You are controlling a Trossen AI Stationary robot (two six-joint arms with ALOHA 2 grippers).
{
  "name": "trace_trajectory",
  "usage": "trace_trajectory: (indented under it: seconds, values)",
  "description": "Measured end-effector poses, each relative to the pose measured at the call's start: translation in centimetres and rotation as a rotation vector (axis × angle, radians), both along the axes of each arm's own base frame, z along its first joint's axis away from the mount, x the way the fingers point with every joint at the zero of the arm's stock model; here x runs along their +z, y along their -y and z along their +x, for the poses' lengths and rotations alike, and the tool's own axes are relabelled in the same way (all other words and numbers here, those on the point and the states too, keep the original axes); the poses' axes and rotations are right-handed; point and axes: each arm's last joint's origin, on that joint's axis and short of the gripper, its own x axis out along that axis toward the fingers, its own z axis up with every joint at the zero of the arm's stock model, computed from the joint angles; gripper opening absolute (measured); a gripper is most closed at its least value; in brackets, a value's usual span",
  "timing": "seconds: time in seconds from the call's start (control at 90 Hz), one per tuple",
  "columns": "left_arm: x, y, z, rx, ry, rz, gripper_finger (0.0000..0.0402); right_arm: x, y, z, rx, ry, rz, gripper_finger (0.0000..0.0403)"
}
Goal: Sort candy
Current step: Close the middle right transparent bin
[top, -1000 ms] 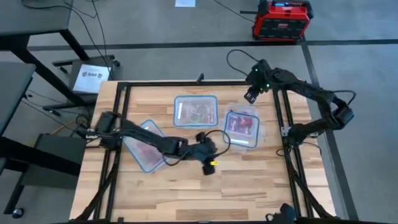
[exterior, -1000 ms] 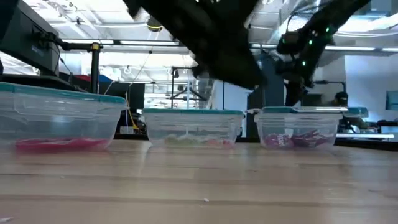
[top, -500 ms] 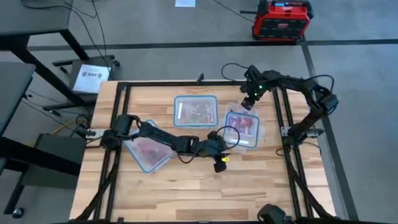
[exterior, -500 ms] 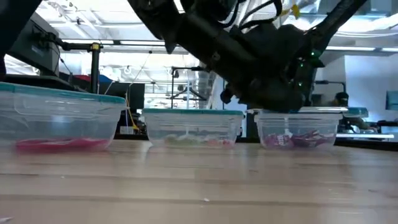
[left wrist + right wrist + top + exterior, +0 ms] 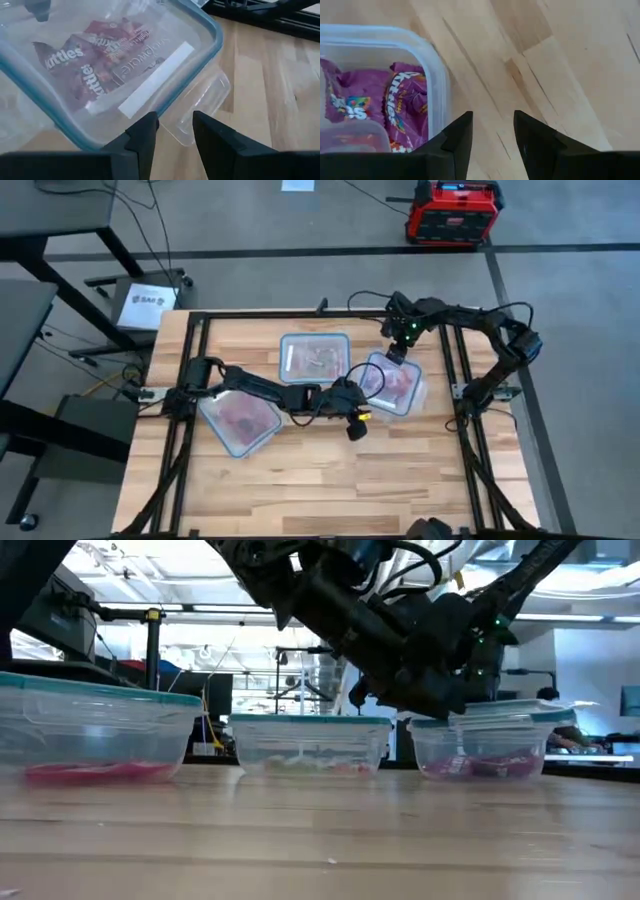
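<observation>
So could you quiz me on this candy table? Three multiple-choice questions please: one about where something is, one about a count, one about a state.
1. Where is the left gripper?
A. At the right-hand clear rectangular plastic container
B. Over the floor
C. At the table's near edge

2. How many clear plastic containers stand on the wooden table?
A. One
B. Three
C. Five

3. How are the right gripper's fingers?
A. Clamped on a candy packet
B. Apart, holding nothing
C. Hidden

Answers: 1 A, the high view shows it at that container's edge. 2 B, the high and low views both show three. 3 B, the right wrist view shows bare wood between the fingers.
</observation>
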Motion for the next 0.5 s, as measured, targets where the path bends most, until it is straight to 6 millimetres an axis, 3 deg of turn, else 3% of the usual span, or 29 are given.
trace_trajectory:
  seconds: [0.144,0.322,0.411,0.5]
  values:
    - [1.2,0.3,-0.3,0.002,0.019,0.003,0.0118,0.6,0.4,-0.8,-0.037,0.012,-0.013,0.0132]
    - [2.8,1.2,-1.3,-0.025,-0.02,0.006,0.0118,4.8,0.9,-2.0,-0.077,0.102,-0.129,0.0132]
    - [2.8,1.8,-1.9,-0.045,-0.093,0.009,0.0118,6.4,0.7,-2.6,-0.092,0.14,-0.18,0.0132]
    - [2.0,2.6,-2.3,-0.068,-0.171,0.022,0.0118,6.4,0.4,-3.0,-0.097,0.138,-0.181,0.0132]
